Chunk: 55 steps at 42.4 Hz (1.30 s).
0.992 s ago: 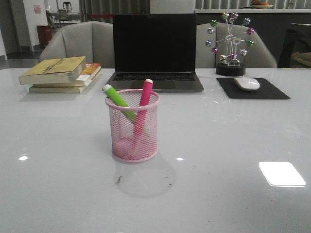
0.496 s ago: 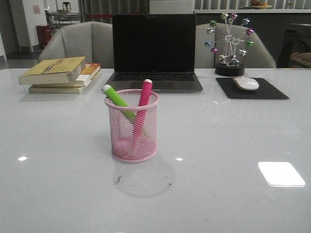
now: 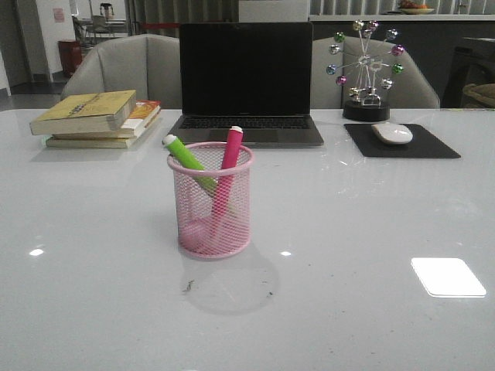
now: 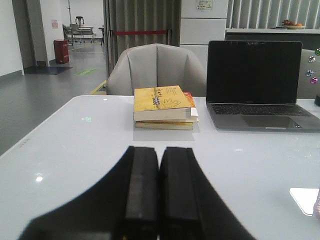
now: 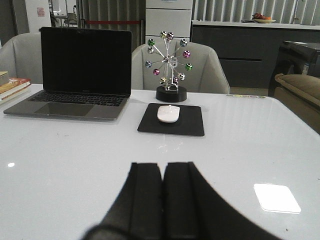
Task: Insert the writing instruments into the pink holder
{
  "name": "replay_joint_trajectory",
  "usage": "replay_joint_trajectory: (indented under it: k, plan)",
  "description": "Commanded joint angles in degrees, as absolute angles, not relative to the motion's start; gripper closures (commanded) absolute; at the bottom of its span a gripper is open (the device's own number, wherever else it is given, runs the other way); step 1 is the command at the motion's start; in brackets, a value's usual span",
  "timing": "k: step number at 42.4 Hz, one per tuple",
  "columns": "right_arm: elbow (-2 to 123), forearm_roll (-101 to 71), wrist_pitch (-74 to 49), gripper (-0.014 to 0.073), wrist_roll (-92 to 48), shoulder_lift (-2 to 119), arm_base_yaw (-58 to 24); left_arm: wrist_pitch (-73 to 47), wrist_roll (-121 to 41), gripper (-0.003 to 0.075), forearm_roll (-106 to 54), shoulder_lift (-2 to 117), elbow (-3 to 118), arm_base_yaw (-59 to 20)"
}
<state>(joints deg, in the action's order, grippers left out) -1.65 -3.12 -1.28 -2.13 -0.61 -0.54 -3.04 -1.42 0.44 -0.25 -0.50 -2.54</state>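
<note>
Pink holder [image 3: 210, 201] holds green marker [image 3: 188, 160], pink marker [image 3: 227, 170]; no legible writing.

No text, brand or number can be read. The cover of the top yellow book [image 4: 161, 102] bears dark markings too blurred to make out. Wall notices likewise stay illegible.

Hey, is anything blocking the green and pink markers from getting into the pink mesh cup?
Nothing visible does. The green marker and the pink marker already stand tilted inside the pink mesh cup, white ends above its rim. The left gripper and right gripper are shut, holding nothing.
</note>
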Motion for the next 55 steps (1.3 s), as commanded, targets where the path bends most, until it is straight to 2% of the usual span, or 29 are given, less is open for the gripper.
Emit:
replay_joint_trajectory:
  k: [1, 14, 55]
  plan:
    - [-0.91, -4.16, 4.13, 0.0536, -1.87, -1.88, -0.21, 1.79, -1.33, 0.062, 0.0, -1.27, -0.54, -2.96]
    - [-0.91, -5.68, 4.12, 0.0536, -1.87, -1.88, 1.99, 1.79, -1.33, 0.062, 0.0, -1.27, -0.54, -2.96]
    - [-0.91, -4.02, 3.88, 0.0536, -1.98, -1.88, 0.97, 1.79, -1.33, 0.062, 0.0, -1.27, -0.54, -2.96]
